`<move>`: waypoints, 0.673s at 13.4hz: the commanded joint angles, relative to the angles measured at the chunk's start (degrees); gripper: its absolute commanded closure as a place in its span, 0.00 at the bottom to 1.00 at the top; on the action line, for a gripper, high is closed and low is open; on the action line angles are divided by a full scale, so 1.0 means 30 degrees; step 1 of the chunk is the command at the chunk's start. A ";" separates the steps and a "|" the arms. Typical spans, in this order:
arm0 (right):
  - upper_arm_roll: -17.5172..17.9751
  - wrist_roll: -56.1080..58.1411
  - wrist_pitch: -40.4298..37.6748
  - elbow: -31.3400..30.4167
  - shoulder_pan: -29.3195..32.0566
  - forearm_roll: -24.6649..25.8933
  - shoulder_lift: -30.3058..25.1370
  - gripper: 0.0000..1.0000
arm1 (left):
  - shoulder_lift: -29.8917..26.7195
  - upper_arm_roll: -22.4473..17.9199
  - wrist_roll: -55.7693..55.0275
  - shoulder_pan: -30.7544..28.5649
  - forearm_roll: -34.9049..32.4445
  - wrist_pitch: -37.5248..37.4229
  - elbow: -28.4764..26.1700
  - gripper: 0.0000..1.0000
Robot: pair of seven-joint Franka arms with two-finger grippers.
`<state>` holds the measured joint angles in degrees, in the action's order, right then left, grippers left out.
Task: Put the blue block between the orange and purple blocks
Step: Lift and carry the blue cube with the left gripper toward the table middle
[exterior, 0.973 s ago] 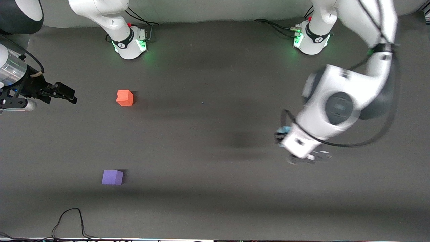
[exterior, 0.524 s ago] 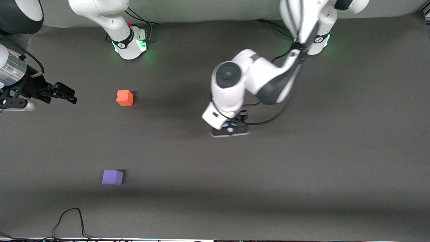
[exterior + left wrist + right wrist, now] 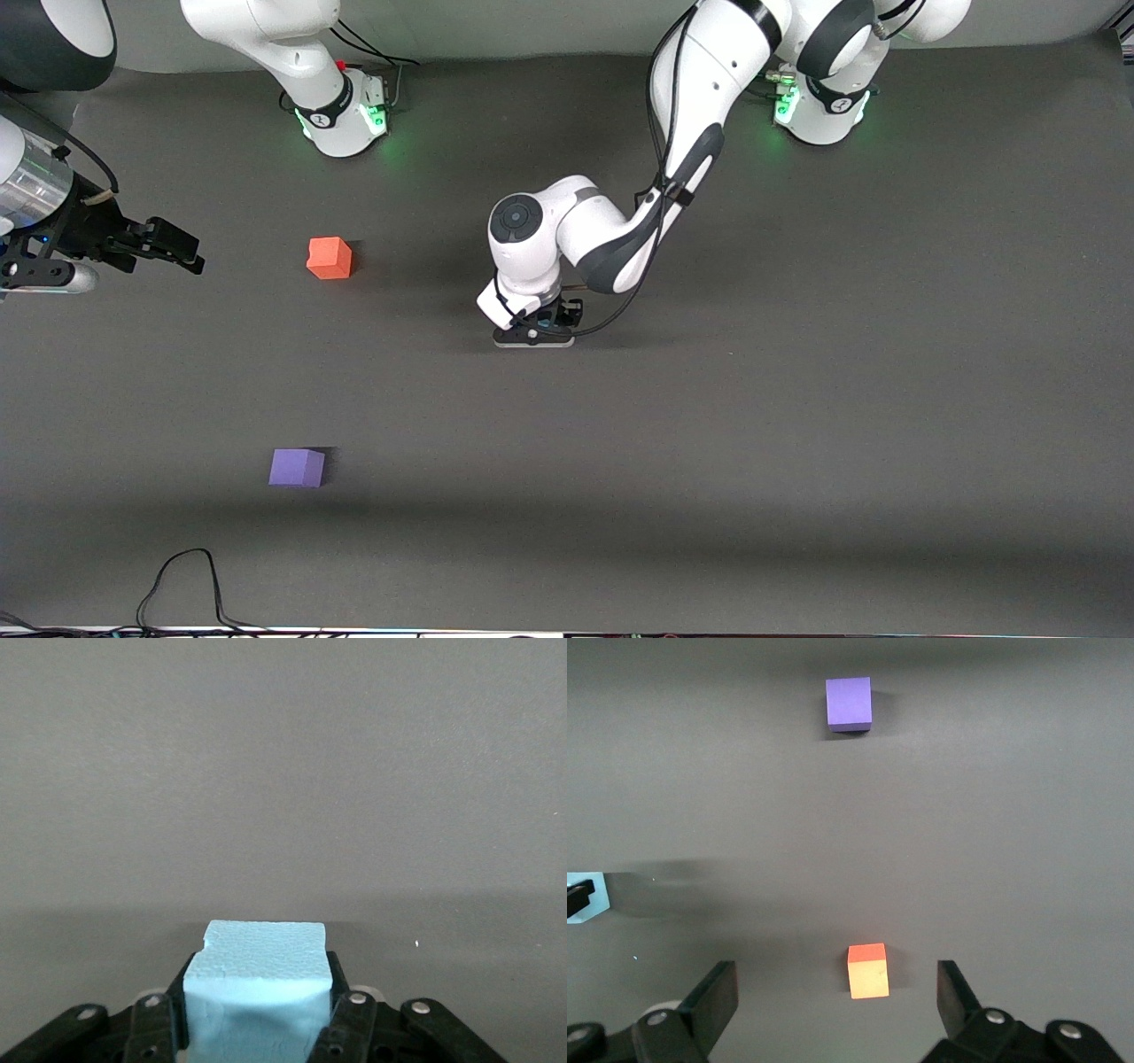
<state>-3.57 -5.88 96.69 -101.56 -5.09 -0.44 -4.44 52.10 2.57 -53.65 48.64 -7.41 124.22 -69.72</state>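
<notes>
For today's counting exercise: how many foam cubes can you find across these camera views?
3. The orange block lies near the right arm's end; the purple block lies nearer the front camera; the blue block is gripped in the left end effector over the table's middle.

1 blue block (image 3: 257, 979), 1 orange block (image 3: 330, 258), 1 purple block (image 3: 297, 467).

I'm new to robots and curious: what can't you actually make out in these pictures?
- Front view: the blue block is hidden under the left arm's wrist.
- Left wrist view: the left pincer and the block's lower part are cut off by the edge.
- Right wrist view: the right pincer is partly cut off.
</notes>
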 commanded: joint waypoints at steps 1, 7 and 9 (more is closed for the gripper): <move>-0.0013 -0.0327 0.0493 -0.0247 -0.0062 -0.0030 -0.0160 0.01 | 0.0884 -0.0388 -0.0456 0.0339 -0.0342 0.0370 0.0798 0.42; 0.0629 -0.0414 0.0553 0.0632 -0.0208 -0.0059 0.0485 0.01 | 0.0918 -0.0417 -0.0311 0.0194 -0.0372 0.0666 0.0710 0.00; 0.1214 -0.1519 0.0583 0.1010 -0.0208 -0.0060 0.0718 0.01 | -0.0074 -0.0417 -0.0194 -0.0127 -0.0197 -0.0326 0.0798 0.00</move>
<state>-1.36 -6.85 98.35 -100.95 -5.39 -0.49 -3.69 54.22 1.85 -53.66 48.58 -7.59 126.53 -68.53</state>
